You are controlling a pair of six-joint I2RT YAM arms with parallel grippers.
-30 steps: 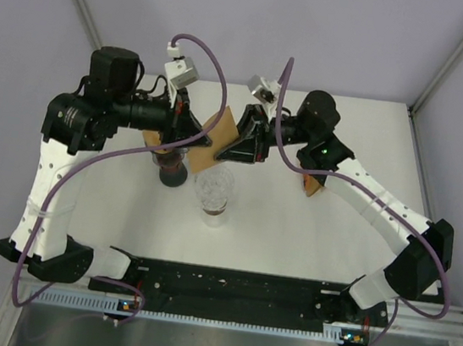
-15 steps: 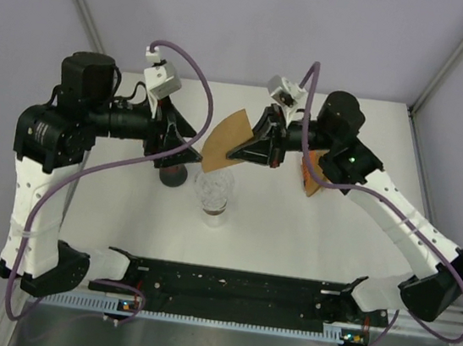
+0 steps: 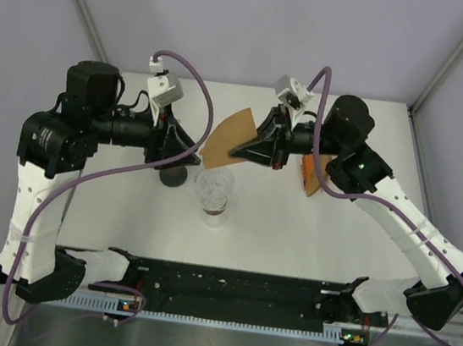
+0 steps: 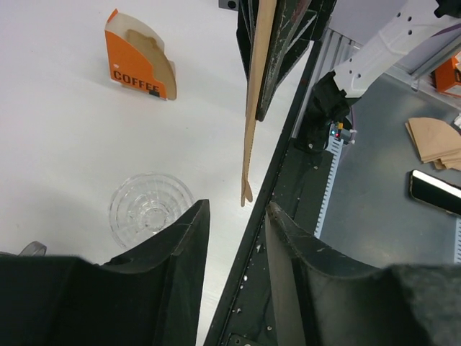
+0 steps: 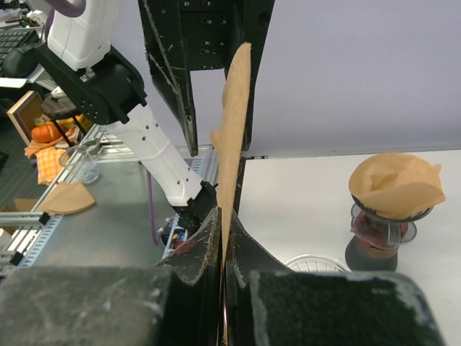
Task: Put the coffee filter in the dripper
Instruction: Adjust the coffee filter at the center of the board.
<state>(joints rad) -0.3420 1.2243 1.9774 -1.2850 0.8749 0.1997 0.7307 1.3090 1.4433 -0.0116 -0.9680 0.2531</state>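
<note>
Our right hand [image 5: 223, 225] is pinched shut on a flat brown paper coffee filter [image 5: 235, 122], holding it edge-up in the air over the counter [image 3: 292, 232]. The clear glass dripper [image 3: 214, 189] stands on the counter below the filter and slightly nearer to us, not touching it. Our left hand [image 4: 234, 210] faces the filter from the left, its fingers parted with nothing between them. The filter hangs just beyond its tips. A second dripper on a dark stand [image 5: 395, 209], already lined with paper, sits just left of the glass one. An orange filter box [image 4: 137, 68] stands well off to the right. Bare counter runs from the glass dripper to the black rail [image 3: 242, 285] at the near edge.
</note>
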